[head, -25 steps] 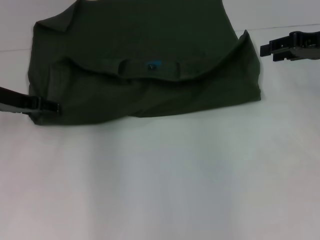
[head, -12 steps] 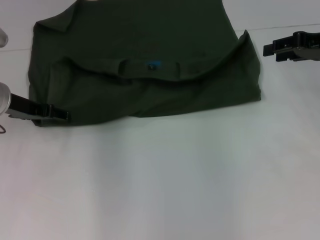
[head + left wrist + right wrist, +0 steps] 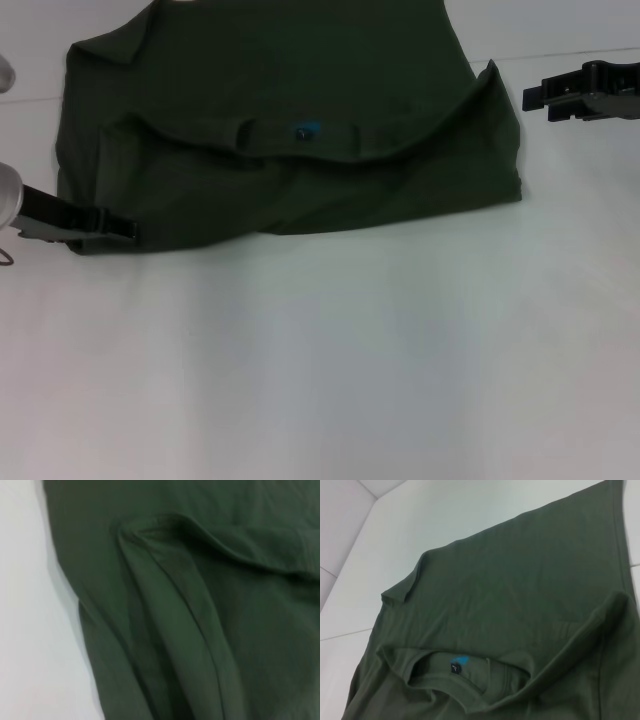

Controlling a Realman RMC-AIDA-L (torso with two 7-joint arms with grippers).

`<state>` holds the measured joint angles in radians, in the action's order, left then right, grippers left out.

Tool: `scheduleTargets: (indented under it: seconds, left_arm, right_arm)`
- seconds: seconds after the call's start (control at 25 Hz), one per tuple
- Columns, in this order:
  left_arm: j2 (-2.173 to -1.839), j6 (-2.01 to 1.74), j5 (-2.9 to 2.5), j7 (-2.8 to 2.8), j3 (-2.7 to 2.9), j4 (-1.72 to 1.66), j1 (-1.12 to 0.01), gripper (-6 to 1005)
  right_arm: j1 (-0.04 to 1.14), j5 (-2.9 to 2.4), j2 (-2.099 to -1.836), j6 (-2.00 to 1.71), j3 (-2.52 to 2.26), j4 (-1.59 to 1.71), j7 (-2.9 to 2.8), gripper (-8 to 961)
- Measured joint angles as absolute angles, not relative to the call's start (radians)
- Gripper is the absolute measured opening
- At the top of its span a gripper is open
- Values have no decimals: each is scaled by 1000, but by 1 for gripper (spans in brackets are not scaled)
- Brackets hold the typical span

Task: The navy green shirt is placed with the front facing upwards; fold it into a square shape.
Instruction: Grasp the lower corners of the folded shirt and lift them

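White and matte, the worktop (image 3: pixel 330 360) carries the navy green shirt (image 3: pixel 300 130) at its far side, a limp cotton knit lying partly folded, with the ribbed collar (image 3: pixel 470 672) and its blue mark (image 3: pixel 305 130) showing along a slumped, rumpled fold. It looks light and floppy, likely to sag and crease, so the seamed edges and corners seem the best places to pinch. Off the shirt's near-left corner sits the left gripper (image 3: pixel 115 225), whether its jaws are clenched or released I cannot tell; just beyond the shirt's right edge hovers the right gripper (image 3: pixel 540 98), jaws released and gripping nothing.

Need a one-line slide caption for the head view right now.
Left hand at the near left corner of the partly folded navy green shirt on the white table; right hand off its right edge.
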<state>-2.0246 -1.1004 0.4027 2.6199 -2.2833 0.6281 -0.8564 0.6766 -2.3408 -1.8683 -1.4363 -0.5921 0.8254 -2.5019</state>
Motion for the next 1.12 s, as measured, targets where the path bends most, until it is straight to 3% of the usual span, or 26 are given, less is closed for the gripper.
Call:
scheduleTargets:
  seconds: [0.52, 0.92, 1.12]
  left_arm:
    - [-2011, -1119, 379, 2652, -2273, 622, -871, 592]
    - [-1995, -1173, 386, 2652, -2283, 644, -870, 152]
    - [-1994, -1188, 381, 2654, -2283, 660, -869, 61]
  right_arm:
    - [674, -2341, -1869, -1445, -586, 827, -2502, 539]
    - [657, -2431, -1864, -1440, -603, 830, -2502, 539]
    - [662, -2493, -1879, -1426, -608, 824, -2502, 540]
